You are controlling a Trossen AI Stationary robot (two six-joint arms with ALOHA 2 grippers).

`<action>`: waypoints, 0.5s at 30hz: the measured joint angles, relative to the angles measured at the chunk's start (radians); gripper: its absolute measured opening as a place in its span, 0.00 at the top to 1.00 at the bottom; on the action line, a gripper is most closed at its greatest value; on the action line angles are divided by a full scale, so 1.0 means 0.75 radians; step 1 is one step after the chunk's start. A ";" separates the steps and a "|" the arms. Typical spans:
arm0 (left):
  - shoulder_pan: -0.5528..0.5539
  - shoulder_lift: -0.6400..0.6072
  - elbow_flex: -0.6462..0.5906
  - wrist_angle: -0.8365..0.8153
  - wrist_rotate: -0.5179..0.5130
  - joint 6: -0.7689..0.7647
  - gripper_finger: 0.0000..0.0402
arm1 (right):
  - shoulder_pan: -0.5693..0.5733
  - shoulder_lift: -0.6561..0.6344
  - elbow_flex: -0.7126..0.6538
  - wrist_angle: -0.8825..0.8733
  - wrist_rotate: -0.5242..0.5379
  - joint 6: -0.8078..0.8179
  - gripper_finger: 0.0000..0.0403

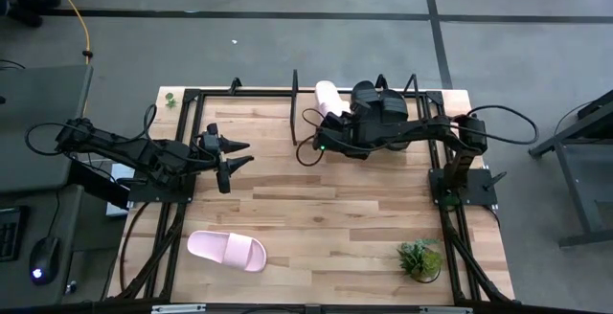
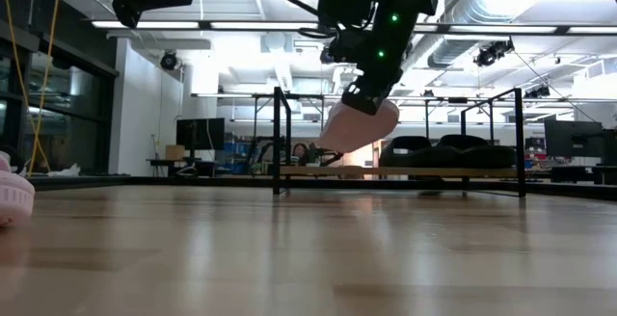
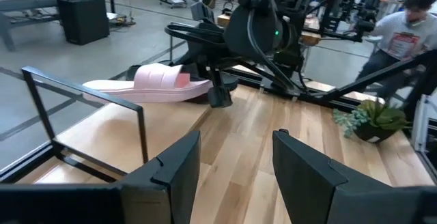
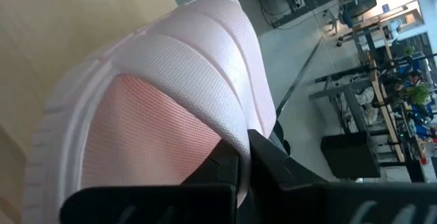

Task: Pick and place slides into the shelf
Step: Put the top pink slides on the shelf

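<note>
Occlusion is heavy at the shelf [image 1: 306,99]: in the high view the right arm covers most of it, and only thin black rods and upright end loops at the far edge of the table [image 1: 326,209] are made out. Two black slides [image 2: 439,150] are seen on the shelf board in the low view as dark rounded shapes; their detail cannot be resolved. The right claw [image 4: 244,157] is closed on the broad strap of a pale pink slide [image 4: 157,94], its dark fingers pinched together over the strap edge in the right wrist view. That slide is held clear of the table, tilted, at the left end of the shelf, with its heel end seen past the claw in the high view. Its strap is finely textured mesh, pale outside and deeper pink inside, with a ribbed sole edge. A second pale pink slide [image 1: 226,250] lies flat on the near left of the table, well apart from both claws, and is cut off at the low view's edge. The left claw [image 1: 233,153] is held open above the left side of the table, empty. A small potted plant [image 1: 420,257] stands near the front right corner.
</note>
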 joint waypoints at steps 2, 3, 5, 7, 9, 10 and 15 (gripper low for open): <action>0.000 0.000 0.000 0.001 -0.014 0.000 0.58 | -0.009 0.004 0.000 0.010 -0.002 -0.025 1.00; 0.000 0.000 0.000 0.001 -0.019 0.000 0.58 | -0.011 0.008 0.000 0.019 -0.002 -0.045 1.00; 0.000 0.000 0.000 0.002 -0.029 0.002 0.58 | -0.018 0.015 0.000 0.033 -0.004 -0.078 1.00; 0.000 0.000 0.000 0.004 -0.043 0.003 0.58 | -0.025 0.031 0.018 0.051 -0.010 -0.094 1.00; 0.000 0.000 0.000 0.010 -0.047 0.006 0.58 | -0.028 0.065 0.063 0.031 -0.013 -0.097 1.00; 0.001 0.000 0.000 0.011 -0.048 0.010 0.58 | -0.030 0.082 0.094 0.013 -0.014 -0.103 1.00; 0.001 -0.002 0.000 0.015 -0.048 0.011 0.58 | -0.034 0.211 0.311 -0.192 0.032 -0.059 1.00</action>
